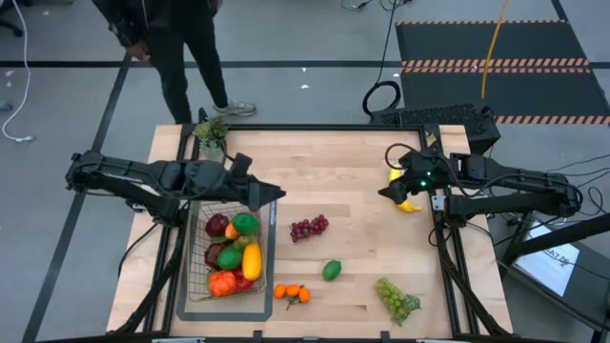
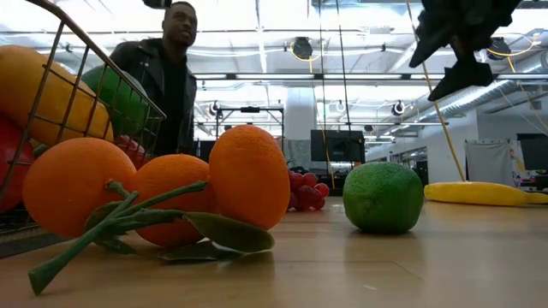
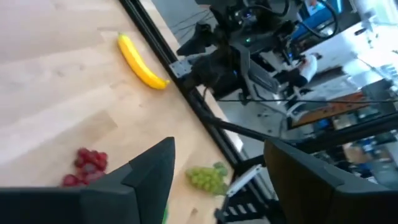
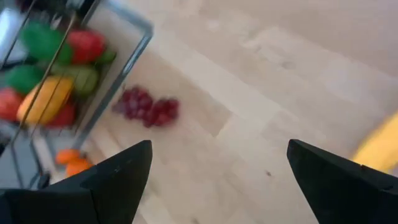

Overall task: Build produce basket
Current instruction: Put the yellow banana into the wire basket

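The wire basket (image 1: 270, 250) stands at the table's near left, resting on a grey mat, and holds apples, a pear, a mango and other produce (image 1: 233, 250). Loose on the wood lie purple grapes (image 1: 308, 227), a lime (image 1: 332, 270), oranges (image 1: 293, 293), green grapes (image 1: 397, 298) and a banana (image 1: 408, 204). My left gripper (image 1: 276, 193) hovers over the basket's far right corner, open and empty (image 3: 221, 146). My right gripper (image 1: 386, 193) hangs open just left of the banana (image 4: 379, 149), holding nothing (image 4: 217, 149).
A small pot with a leafy sprig (image 1: 212, 131) stands at the table's far left corner. A person in dark clothes (image 1: 181, 48) stands beyond the far edge. Bare wood lies between the purple grapes and the banana. The grey mat (image 1: 191, 310) reaches beyond the basket's near edge.
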